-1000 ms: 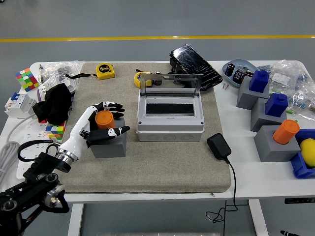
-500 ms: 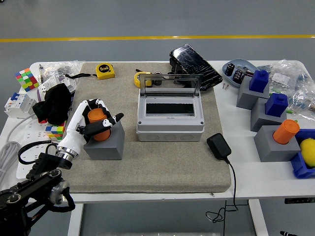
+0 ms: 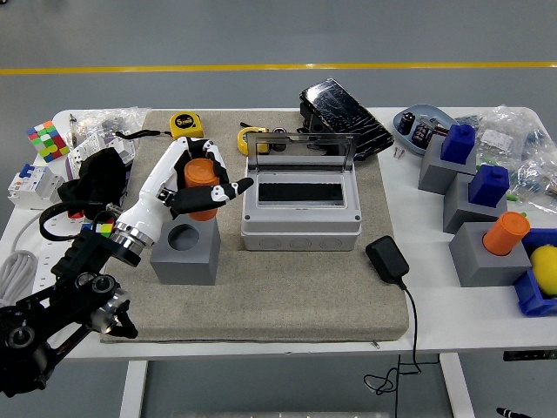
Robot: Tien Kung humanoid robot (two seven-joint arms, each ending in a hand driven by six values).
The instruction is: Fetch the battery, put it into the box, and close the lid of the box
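Currently we've got our left hand (image 3: 202, 185) wrapped around the orange cylindrical battery (image 3: 201, 178), fingers curled on its sides, thumb across the front. It sits above the grey block holder (image 3: 185, 253), whose round socket shows empty, and just left of the grey plastic box with the clear hinged lid (image 3: 300, 207). Lid (image 3: 301, 149) stands upright at the far edge, box cavity open. Right hand isn't in view.

Handling notes, our read only:
- Battery looks rigid, smooth-walled, probably light. Slip risk is the main one; a side grip around mid-body seems right, and that's roughly where we have it.
- It looks upright in the grip, but it may land on its side; the cavity looks wide enough for that.
- Lid looks thin and stiff. We'd push its top edge down toward the near side, not pinch it.

Elsewhere on the white worktop (image 3: 424, 246): a black power adapter (image 3: 387, 259) with its cable lies near the box's right corner, clear of the transfer path.
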